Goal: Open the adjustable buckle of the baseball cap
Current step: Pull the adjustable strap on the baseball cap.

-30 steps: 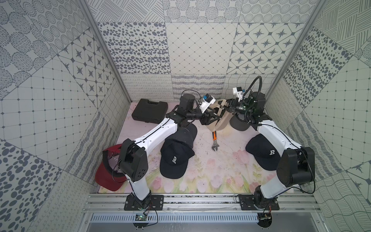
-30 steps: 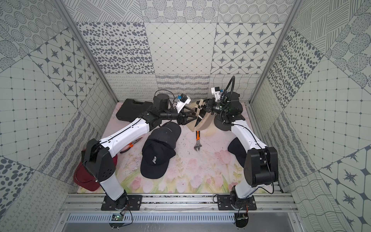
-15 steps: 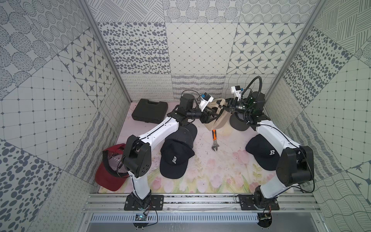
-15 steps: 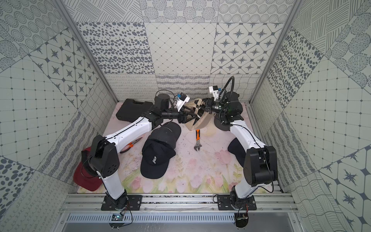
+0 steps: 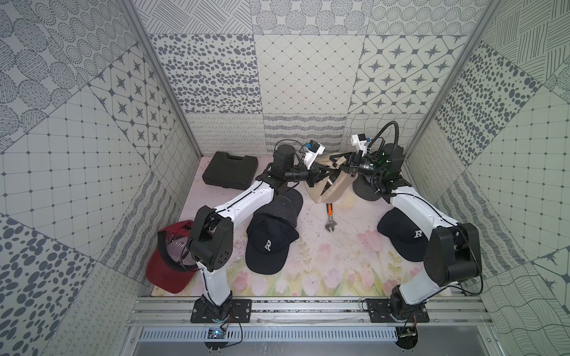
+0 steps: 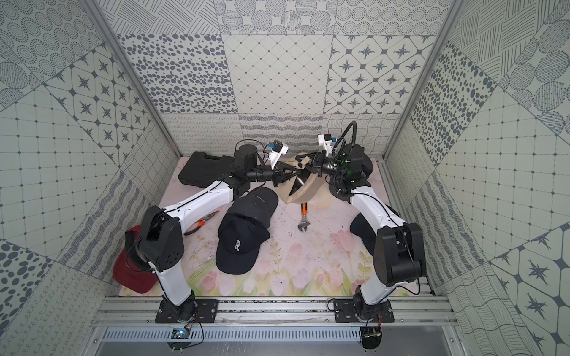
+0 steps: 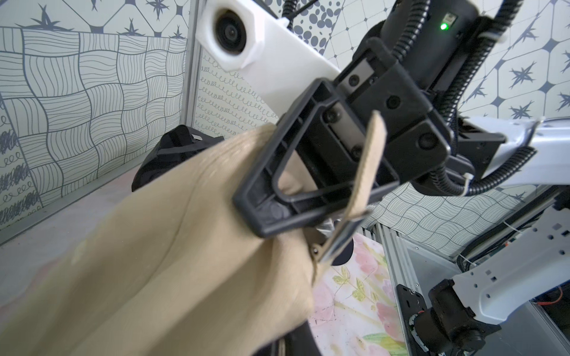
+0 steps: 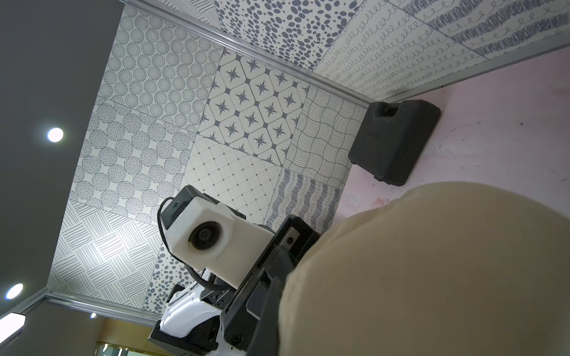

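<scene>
The beige baseball cap (image 5: 332, 191) (image 6: 303, 194) hangs in the air at the back middle, between my two grippers. My right gripper (image 5: 340, 165) (image 7: 271, 215) is shut on the cap's rear edge, just beside the metal buckle (image 7: 340, 239). The loose strap end (image 7: 373, 148) sticks up past its fingers. From the other side my left gripper (image 5: 319, 178) (image 6: 285, 178) reaches into the cap and is shut on its fabric. In the left wrist view beige cloth covers its jaws. In the right wrist view the cap (image 8: 431, 271) fills the near corner.
A black case (image 5: 229, 169) lies at the back left. Two navy caps (image 5: 268, 243) (image 5: 404, 237) and a dark cap (image 5: 285, 205) lie on the floral mat, and a red cap (image 5: 169, 268) sits at the left edge. An orange-handled wrench (image 5: 330, 217) lies under the held cap, and pliers (image 6: 199, 226) lie beside the left arm.
My left gripper has closed from open onto the beige cap. The right gripper keeps its hold, and the cap stays in the same place.
</scene>
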`<state>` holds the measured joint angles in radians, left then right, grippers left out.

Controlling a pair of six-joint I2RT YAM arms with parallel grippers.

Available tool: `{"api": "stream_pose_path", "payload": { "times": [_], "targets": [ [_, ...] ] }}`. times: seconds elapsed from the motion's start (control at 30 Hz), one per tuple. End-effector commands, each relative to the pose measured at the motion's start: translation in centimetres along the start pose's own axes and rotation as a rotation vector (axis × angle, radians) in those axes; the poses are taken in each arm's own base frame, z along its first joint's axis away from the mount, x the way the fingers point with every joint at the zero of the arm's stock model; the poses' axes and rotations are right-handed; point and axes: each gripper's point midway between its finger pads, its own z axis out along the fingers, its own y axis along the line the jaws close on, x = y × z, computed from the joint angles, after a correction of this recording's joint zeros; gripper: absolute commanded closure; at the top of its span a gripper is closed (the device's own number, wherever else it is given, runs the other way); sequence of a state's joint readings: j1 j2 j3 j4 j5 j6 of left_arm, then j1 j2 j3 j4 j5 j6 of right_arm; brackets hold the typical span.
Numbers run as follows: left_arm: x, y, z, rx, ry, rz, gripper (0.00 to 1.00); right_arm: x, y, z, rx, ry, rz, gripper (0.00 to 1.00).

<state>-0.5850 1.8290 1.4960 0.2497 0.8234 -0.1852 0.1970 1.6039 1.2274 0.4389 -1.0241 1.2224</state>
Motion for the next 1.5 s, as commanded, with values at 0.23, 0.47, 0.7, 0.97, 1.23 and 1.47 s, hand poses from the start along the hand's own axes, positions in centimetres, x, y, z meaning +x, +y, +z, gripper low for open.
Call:
{"api": "stream_pose_path", "payload": {
  "times": [0.23, 0.47, 0.7, 0.97, 1.23, 1.47],
  "targets": [
    [-0.9, 0.2, 0.1, 0.042, -0.074, 0.054, 1.00, -1.2, 2.9, -0.3, -0.104, -0.153, 0.124, 1.00],
    [-0.5, 0.2, 0.5, 0.072, -0.075, 0.034, 1.00, -2.3, 4.4, -0.8, -0.121, -0.221, 0.101, 1.00],
    [0.0, -0.1, 0.7, 0.089, -0.067, 0.026, 1.00, -4.0, 4.2, -0.7, -0.141, -0.258, 0.111, 1.00],
    [0.7, 0.0, 0.8, 0.089, -0.056, 0.020, 1.00, -6.7, 4.2, -1.6, -0.145, -0.308, 0.109, 1.00],
    [0.9, 0.2, 0.8, 0.085, -0.047, 0.032, 1.00, -9.3, 3.7, -3.1, -0.146, -0.365, 0.123, 1.00],
    [1.0, 0.5, 0.9, 0.076, -0.041, 0.029, 1.00, -10.0, 3.4, -3.4, -0.147, -0.371, 0.127, 1.00]
  ]
}}
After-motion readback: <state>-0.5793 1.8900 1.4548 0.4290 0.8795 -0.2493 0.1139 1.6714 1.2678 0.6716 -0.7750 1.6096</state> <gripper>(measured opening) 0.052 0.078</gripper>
